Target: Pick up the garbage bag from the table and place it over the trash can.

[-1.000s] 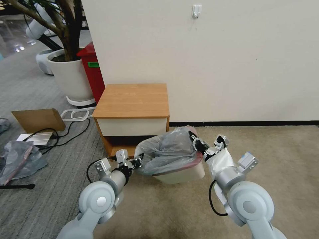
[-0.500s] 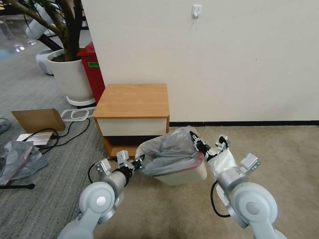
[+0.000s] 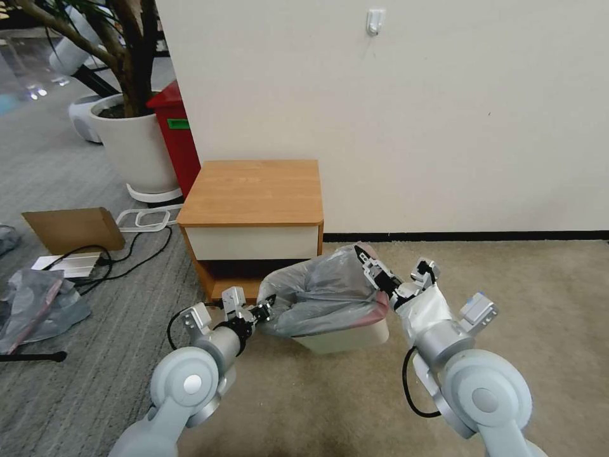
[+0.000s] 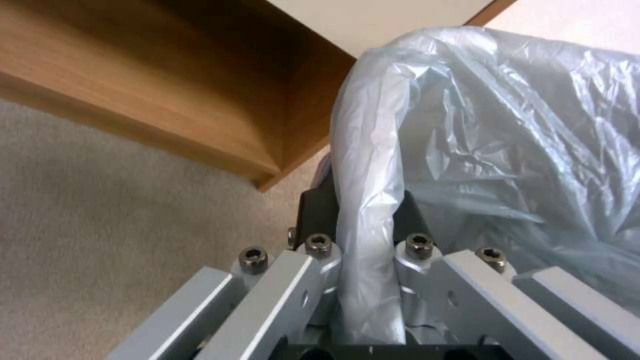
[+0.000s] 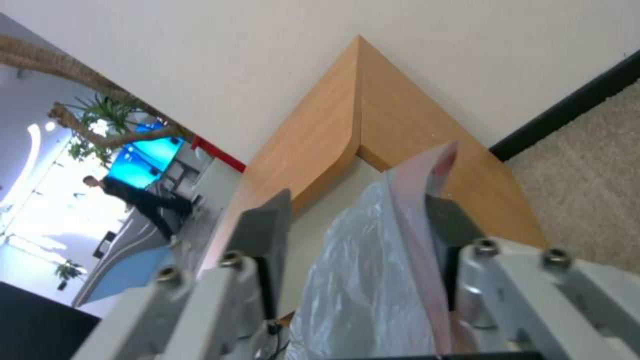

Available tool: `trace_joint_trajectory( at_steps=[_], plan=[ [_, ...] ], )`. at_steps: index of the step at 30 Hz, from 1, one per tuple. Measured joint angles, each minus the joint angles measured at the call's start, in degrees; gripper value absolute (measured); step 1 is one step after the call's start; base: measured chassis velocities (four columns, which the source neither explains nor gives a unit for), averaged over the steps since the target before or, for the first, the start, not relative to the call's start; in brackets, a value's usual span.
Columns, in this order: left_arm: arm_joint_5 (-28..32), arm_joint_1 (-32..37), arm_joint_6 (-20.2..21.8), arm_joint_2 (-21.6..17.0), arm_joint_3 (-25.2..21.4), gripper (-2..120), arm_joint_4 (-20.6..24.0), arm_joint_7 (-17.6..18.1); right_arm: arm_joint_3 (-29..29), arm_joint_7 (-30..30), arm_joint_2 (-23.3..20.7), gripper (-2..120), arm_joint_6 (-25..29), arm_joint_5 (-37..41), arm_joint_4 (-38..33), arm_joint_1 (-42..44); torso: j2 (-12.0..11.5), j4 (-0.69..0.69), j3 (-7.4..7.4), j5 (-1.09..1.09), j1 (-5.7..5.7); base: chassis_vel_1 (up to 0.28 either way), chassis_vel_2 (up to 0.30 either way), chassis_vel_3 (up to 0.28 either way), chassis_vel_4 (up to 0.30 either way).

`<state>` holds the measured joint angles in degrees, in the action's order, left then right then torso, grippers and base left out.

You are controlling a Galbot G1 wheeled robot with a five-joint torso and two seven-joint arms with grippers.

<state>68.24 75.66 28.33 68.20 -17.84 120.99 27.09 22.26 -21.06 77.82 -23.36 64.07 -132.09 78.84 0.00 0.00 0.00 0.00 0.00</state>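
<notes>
The grey translucent garbage bag is draped over the cream trash can, which stands on the carpet in front of the table. The bag's pink-red band runs along the can's near rim. My left gripper is at the bag's left edge and is shut on a fold of plastic, seen in the left wrist view as the left gripper pinching the garbage bag. My right gripper is at the bag's right rim. In the right wrist view the right gripper stands open, with the garbage bag lying loose against one pad.
The wall is close behind the table. A red bin and a white plant pot stand to the table's left. A cardboard box, cables and another plastic bag lie on the grey floor at left. Beige carpet lies to the right.
My right gripper's fingers have spread apart at the bag's right rim, letting the plastic go. The left gripper has kept its hold in the same place.
</notes>
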Motion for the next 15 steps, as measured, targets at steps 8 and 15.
trace_joint_trajectory(
  at_steps=[8, 15],
  plan=[
    [-0.1, -0.1, 0.0, 0.0, 0.1, 4, 0.0, -0.4, 0.0, 0.0, 0.5, 9, 0.5, 0.3, 0.3, 0.0, 0.0, 0.00, 0.00, 0.00, 0.00, 0.000, 0.000, 0.000, 0.000],
    [-0.1, 0.0, 0.0, 0.0, 0.1, 4, 0.0, -0.6, 0.2, 0.0, 1.2, 0, 1.0, 0.8, 0.3, 0.1, 0.0, 0.00, 0.00, 0.00, 0.00, 0.000, 0.000, 0.000, 0.000]
  ],
)
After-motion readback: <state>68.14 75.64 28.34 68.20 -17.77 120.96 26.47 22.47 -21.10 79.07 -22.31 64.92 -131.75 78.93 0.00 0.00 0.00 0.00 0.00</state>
